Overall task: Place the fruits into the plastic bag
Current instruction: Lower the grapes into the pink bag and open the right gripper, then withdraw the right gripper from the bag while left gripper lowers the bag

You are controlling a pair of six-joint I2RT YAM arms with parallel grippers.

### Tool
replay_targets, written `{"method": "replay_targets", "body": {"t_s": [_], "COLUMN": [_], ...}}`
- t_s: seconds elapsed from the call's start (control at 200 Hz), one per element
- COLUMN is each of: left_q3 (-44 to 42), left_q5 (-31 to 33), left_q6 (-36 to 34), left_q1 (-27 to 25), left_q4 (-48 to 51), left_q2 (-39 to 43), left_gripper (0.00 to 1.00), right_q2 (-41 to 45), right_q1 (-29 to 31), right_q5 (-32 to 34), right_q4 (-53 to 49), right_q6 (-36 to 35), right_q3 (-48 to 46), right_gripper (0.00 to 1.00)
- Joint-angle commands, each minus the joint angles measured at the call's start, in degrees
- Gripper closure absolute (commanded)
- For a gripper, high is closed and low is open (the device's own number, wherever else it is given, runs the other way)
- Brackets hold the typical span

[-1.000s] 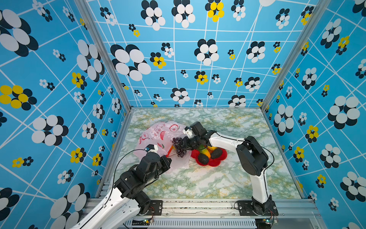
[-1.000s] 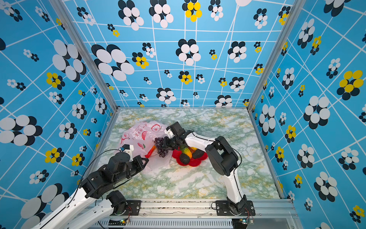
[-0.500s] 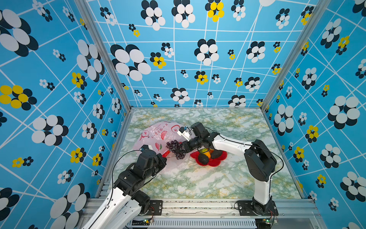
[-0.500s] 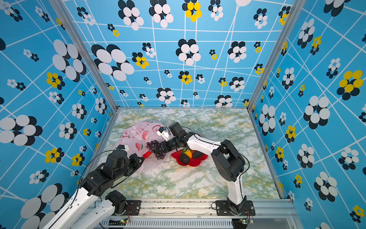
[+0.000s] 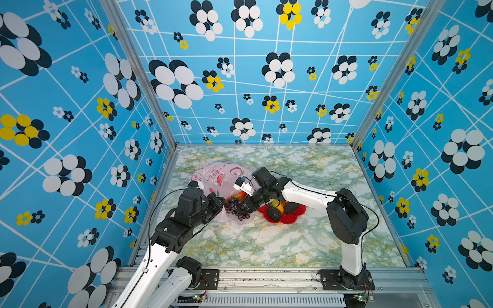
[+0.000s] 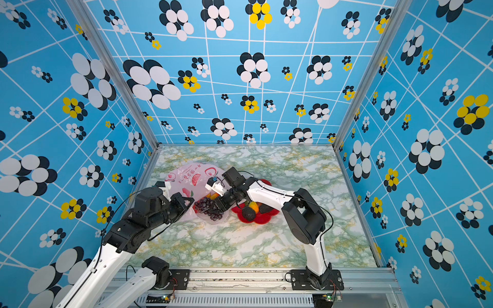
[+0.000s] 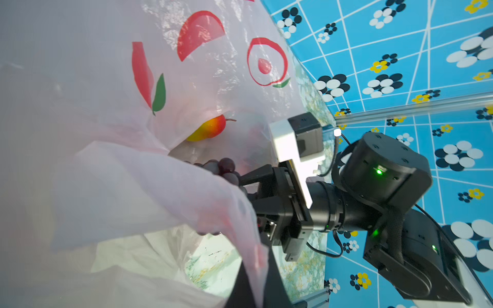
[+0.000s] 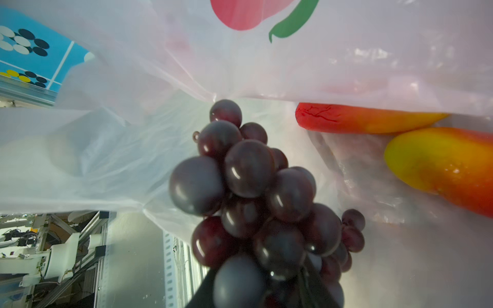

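Note:
The pale pink plastic bag (image 5: 213, 176) (image 6: 186, 176) lies left of centre, its mouth towards the dish. My left gripper (image 5: 220, 204) (image 7: 256, 282) is shut on the bag's upper rim and holds the mouth lifted. My right gripper (image 5: 246, 206) (image 8: 266, 293) holds the dark purple grape bunch (image 5: 237, 209) (image 8: 253, 186), which hangs just inside the mouth. A red-yellow mango (image 8: 440, 165) (image 7: 208, 129) and a red-orange oblong fruit (image 8: 360, 120) lie deeper in the bag. A dark avocado (image 5: 274, 214) and an orange-green fruit (image 5: 276, 204) sit on the dish.
The red flower-shaped dish (image 5: 288, 220) (image 6: 256, 220) stands right of the bag, partly under my right forearm. Patterned blue walls close in the marble table (image 5: 266, 245) on three sides. An aluminium rail (image 5: 266, 274) runs along the front edge.
My right gripper has moved the grape bunch a little at the bag's mouth. My left arm shifted a little while keeping hold of the bag's rim.

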State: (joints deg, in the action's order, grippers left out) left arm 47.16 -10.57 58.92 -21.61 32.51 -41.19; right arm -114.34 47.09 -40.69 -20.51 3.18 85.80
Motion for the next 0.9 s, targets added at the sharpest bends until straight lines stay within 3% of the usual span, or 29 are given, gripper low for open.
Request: {"method": "replay_targets", "body": {"t_s": [0.0, 0.285, 0.47, 0.68, 0.895], "left_q3": [3.53, 5.13, 6.19, 3.99, -2.65], "left_q5": [-3.28, -8.02, -11.39, -13.51, -11.18], "left_q6": [-4.99, -5.39, -4.61, -2.39, 0.35], "left_q1": [0.33, 0.48, 0.19, -1.90, -7.85], "left_q4": [-3.44, -9.80, -12.53, -13.34, -12.92], "left_q2": [0.11, -1.43, -2.40, -0.23, 4.61], "left_gripper": [1.00, 1.00, 1.00, 1.00, 1.00], "right_q2": [-2.55, -6.20, -11.66, -12.03, -7.10], "right_q1": [0.52, 2.00, 2.03, -0.51, -3.89], "right_q5": [1.06, 3.90, 13.33, 21.26, 21.69], "right_q4": [-7.60, -12.28, -17.06, -10.92, 9.91], "right_q6": [-4.27, -8.28, -2.39, 14.66, 38.54], "right_q3": [4.81, 10.71, 18.75, 20.65, 14.87], "right_gripper": [0.64, 0.64, 0.64, 0.62, 0.62]}}
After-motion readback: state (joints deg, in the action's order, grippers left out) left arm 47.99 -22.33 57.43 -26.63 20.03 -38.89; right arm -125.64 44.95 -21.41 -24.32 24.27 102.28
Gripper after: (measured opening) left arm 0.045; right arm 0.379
